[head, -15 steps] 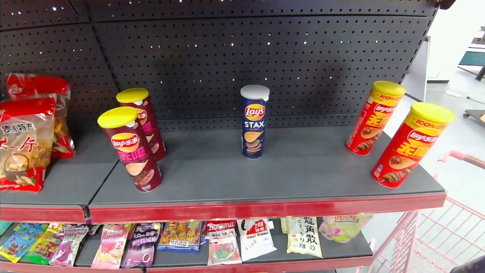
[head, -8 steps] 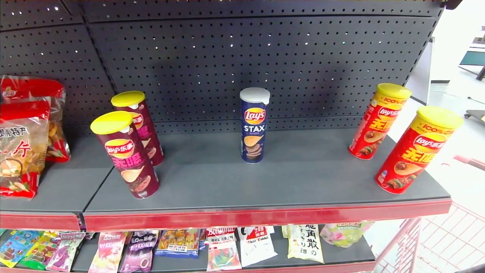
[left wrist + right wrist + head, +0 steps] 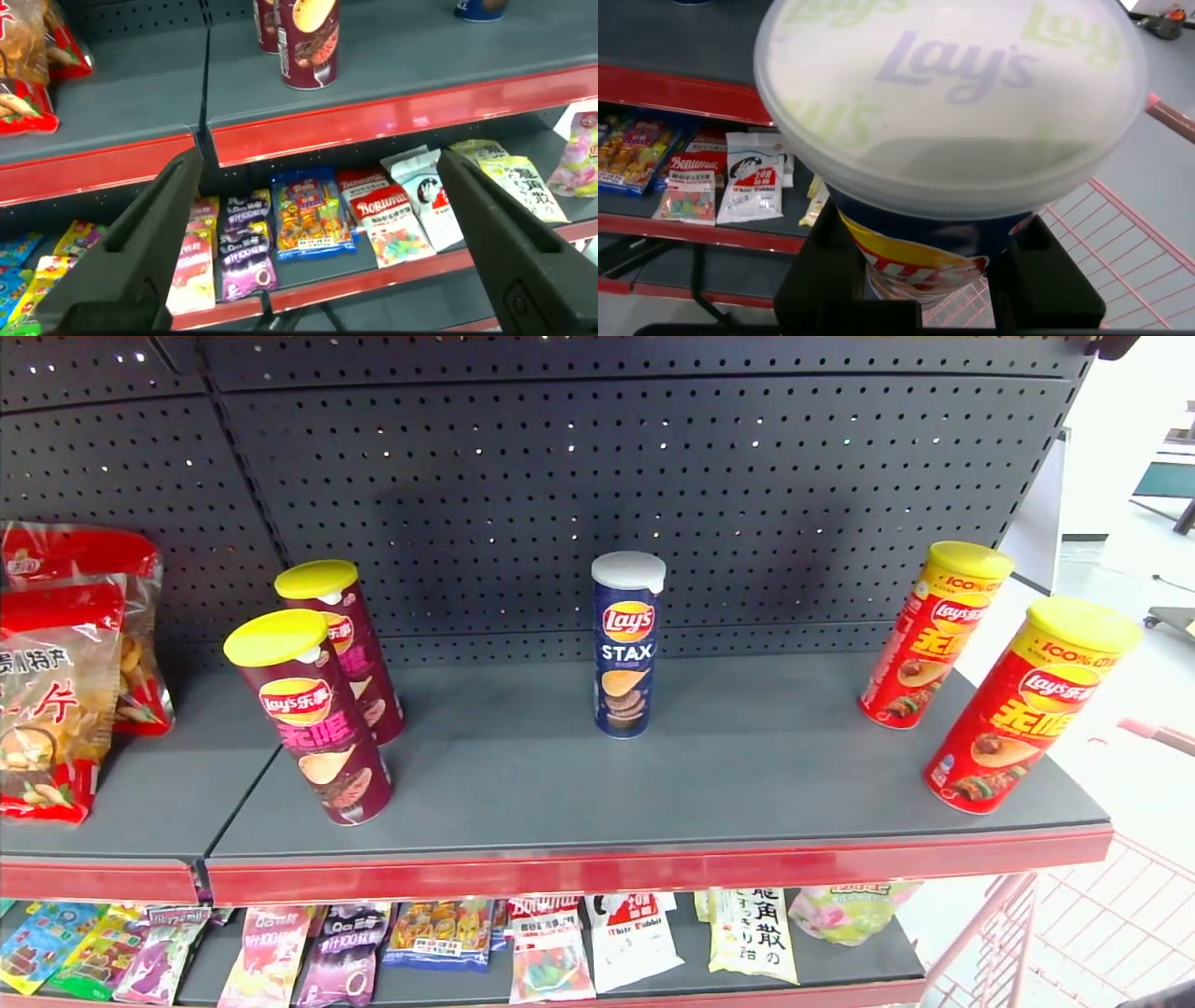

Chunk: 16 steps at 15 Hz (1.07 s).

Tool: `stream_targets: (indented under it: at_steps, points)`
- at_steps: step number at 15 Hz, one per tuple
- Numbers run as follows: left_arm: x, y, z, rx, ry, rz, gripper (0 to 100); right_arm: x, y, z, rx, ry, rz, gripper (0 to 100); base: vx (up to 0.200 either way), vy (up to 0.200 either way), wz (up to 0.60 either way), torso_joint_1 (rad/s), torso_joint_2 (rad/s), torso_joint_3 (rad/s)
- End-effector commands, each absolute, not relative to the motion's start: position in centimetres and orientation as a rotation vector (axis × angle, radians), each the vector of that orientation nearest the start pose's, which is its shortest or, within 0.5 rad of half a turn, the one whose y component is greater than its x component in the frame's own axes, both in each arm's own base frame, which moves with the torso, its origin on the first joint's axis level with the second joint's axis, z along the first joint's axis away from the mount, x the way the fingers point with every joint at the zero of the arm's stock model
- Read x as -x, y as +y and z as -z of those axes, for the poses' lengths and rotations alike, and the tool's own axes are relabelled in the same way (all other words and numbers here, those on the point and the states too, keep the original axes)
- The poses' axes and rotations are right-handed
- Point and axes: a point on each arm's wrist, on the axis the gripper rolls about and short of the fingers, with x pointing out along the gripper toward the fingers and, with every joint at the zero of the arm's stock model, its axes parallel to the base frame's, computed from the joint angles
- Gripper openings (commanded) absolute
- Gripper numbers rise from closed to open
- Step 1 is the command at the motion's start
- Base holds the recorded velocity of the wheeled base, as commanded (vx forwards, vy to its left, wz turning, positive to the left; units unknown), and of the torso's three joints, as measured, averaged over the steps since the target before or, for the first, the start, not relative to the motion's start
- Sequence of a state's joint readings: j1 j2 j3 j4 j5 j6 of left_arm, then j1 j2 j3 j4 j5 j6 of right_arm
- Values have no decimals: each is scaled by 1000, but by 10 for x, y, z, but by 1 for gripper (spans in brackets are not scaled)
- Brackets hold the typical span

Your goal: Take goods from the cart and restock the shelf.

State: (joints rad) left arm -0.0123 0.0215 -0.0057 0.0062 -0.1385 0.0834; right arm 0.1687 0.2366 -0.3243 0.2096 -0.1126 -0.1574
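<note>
**Right hand holds a can, left hand empty, shelf part stocked**

Head view: upper shelf [image 3: 653, 775] with a red front lip and a dark pegboard back.
- Front maroon can [image 3: 308, 714] and rear maroon can [image 3: 341, 649] stand close together toward the left, both with yellow lids.
- Blue shelf can [image 3: 627, 644] with a grey lid stands upright mid-shelf near the back, well apart from the others.
- Rear red can [image 3: 934, 635] and front red can [image 3: 1027, 705] stand at the right end, the front one near the lip.
- Red snack bags [image 3: 56, 691] are on the neighbouring shelf section at far left.
- Lower shelf carries a row of flat packets [image 3: 551, 943].
- Pink cart [image 3: 1102, 933] sits at lower right, past the shelf end.

Left wrist view: left hand [image 3: 318, 168] has its fingers spread wide with nothing between them. It sits in front of the red lip, with the packets showing between the fingers. The front maroon can's base is on the shelf above.

Right wrist view: right hand [image 3: 938, 271] is pinching the held can [image 3: 948, 103]. This is a blue can with a pale lid facing the camera and one finger on each side of its body. Cart mesh and the packets are in the background.
</note>
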Motion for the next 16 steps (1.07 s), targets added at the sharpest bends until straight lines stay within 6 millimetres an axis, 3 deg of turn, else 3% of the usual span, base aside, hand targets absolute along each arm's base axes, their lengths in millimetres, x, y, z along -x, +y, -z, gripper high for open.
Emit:
stream_targets:
  at_steps: [1, 2, 3, 4, 6, 7, 10, 13, 16]
  points:
    - [23, -3, -87, -66, -15, 165, 100, 18, -6, -152, 178, 137, -60, 0, 0, 0, 0, 0, 0, 0]
    - [18, -3, -145, -10, -34, 178, 100, 19, -6, -151, 178, 131, -64, 0, 0, 0, 0, 0, 0, 0]
    - [-6, -3, -196, 67, 6, 164, 100, 20, -6, -151, 177, 124, -70, 0, 0, 0, 0, 0, 0, 0]
    - [-14, -4, -216, 85, -9, 186, 100, 21, -6, -149, 177, 124, -75, 0, 0, 0, 0, 0, 0, 0]
    - [-49, -8, -210, -168, 116, 329, 100, 21, -6, -143, 177, 131, -95, 0, 0, 0, 0, 0, 0, 0]
    - [-65, -14, -212, -170, 139, 483, 100, 21, -6, -140, 177, 132, -112, 0, 0, 0, 0, 0, 0, 0]
    - [-111, -38, -226, -157, 108, 714, 100, 21, -6, -136, 177, 138, -125, 0, 0, 0, 0, 0, 0, 0]
    - [-134, -77, -240, -135, 121, 945, 100, 20, -6, -136, 176, 143, -127, 0, 0, 0, 0, 0, 0, 0]
    - [-163, -109, -245, -143, 158, 1022, 100, 20, -6, -136, 176, 143, -127, 0, 0, 0, 0, 0, 0, 0]
